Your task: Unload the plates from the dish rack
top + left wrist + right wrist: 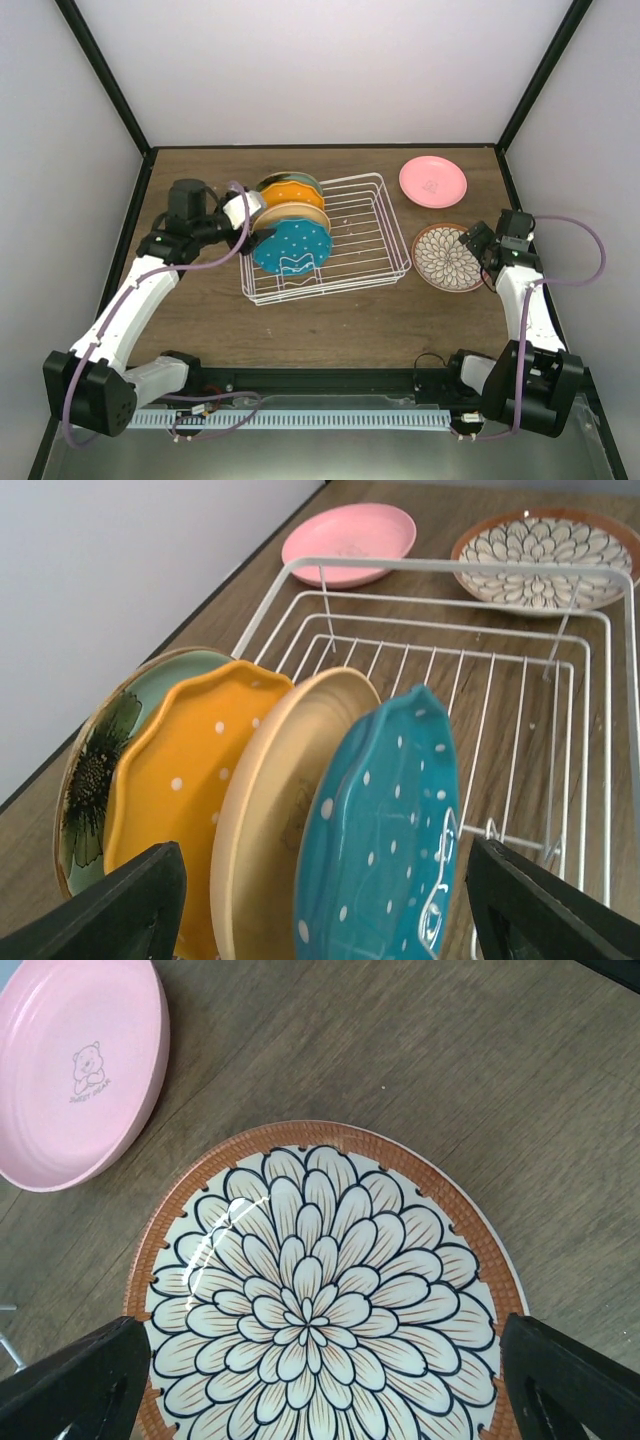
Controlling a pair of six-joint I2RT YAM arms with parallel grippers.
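Note:
The white wire dish rack (396, 224) stands mid-table. Four plates stand on edge at its left end: sage green (304, 179), dotted orange (287, 191), pale yellow (296, 216) and dotted teal (293, 246). My left gripper (247, 222) is open at the rack's left end. In the left wrist view (325, 915) its fingers straddle the teal plate (385, 830) and the yellow plate (270, 800) without gripping. The pink plate (433, 182) and the brown-floral plate (446, 258) lie flat on the table to the right. My right gripper (477, 244) hovers open and empty over the floral plate (320, 1300).
The rack's right part (450, 568) holds nothing. The pink plate (70, 1070) lies just beyond the floral one. Black frame posts and white walls close in the table on the left, back and right.

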